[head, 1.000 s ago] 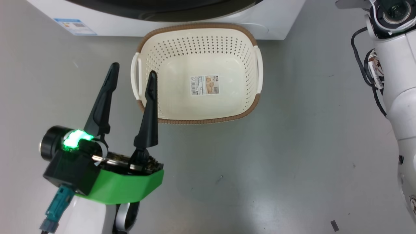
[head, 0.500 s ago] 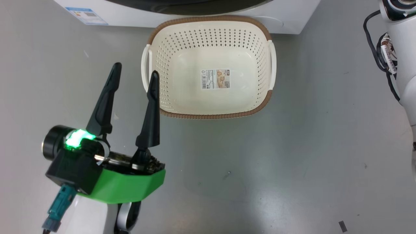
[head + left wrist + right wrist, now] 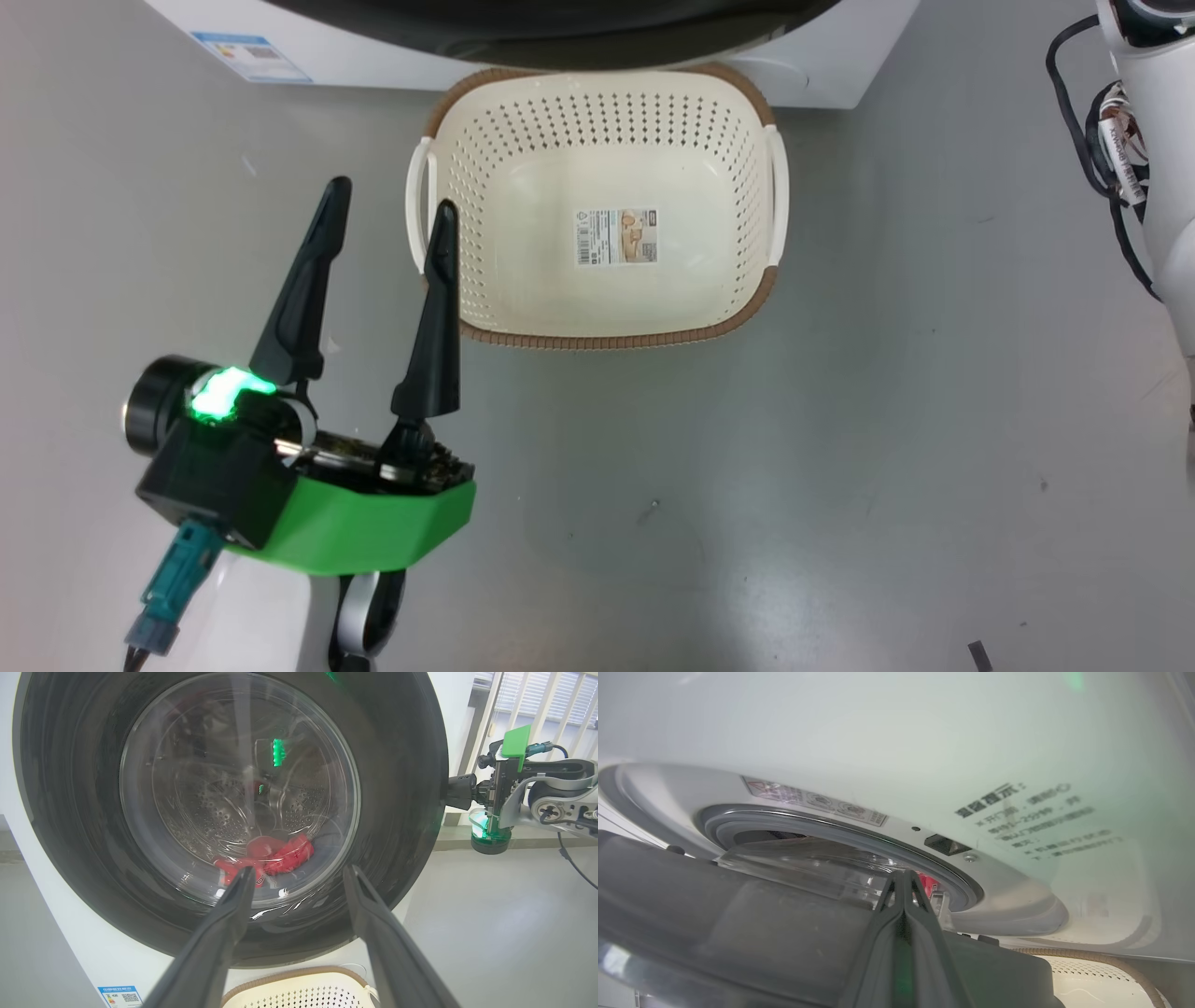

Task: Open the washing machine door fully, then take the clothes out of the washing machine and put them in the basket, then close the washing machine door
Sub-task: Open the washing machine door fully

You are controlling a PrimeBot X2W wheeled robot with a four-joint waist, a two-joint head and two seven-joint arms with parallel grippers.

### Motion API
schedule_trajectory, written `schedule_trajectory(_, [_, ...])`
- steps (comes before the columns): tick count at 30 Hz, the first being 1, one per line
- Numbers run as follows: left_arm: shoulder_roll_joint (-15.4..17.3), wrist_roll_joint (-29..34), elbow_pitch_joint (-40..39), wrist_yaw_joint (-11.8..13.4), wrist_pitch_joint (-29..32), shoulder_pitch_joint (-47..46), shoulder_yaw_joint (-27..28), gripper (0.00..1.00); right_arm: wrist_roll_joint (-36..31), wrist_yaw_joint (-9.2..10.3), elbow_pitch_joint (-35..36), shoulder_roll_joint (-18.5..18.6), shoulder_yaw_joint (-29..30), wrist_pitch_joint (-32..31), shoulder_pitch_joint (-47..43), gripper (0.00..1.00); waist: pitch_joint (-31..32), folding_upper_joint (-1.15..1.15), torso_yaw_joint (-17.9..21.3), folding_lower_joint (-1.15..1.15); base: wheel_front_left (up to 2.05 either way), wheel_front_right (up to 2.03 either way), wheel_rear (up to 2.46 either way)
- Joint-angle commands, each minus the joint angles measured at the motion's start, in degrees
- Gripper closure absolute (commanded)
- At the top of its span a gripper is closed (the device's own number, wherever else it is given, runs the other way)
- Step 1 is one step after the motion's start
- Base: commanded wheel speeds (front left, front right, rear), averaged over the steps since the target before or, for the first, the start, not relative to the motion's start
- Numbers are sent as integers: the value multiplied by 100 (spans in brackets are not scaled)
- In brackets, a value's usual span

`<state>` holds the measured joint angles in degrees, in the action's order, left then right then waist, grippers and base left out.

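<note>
So, the left gripper (image 3: pixel 390 194) hung wide open just beside the basket (image 3: pixel 607 341), which sat right in front of the washing machine (image 3: pixel 878 728). The right gripper (image 3: pixel 903 875) was pinched closed at the edge of the washing machine door (image 3: pixel 397 765), barely ajar, with the clothes (image 3: pixel 280 854) inside.

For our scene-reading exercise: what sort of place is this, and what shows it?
Probably a laundry area: a white washing machine with red clothes inside, and an empty basket on the grey floor.
</note>
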<state>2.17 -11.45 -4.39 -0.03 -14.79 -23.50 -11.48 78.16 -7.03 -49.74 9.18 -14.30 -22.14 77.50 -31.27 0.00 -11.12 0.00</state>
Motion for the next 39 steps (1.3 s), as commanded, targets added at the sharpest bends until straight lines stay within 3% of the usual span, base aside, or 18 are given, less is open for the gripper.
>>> schedule_trajectory(1, [74, 65, -108, -6, -21, 34, 176, 0, 60, -46, 262, -282, -134, -92, -103, 100, 46, 0, 25, 0, 0, 0, 0])
schedule_trajectory(27, [140, 36, 709, 26, -21, 345, 418, 0, 532, -46, 792, -552, -733, -423, -1459, 100, 1122, 0, 327, 0, 0, 0, 0])
schedule_trajectory(39, [162, 4, 821, 90, -20, 625, 417, 0, 734, -46, 1066, -593, -998, -532, -2163, 100, 1721, 0, 251, 0, 0, 0, 0])
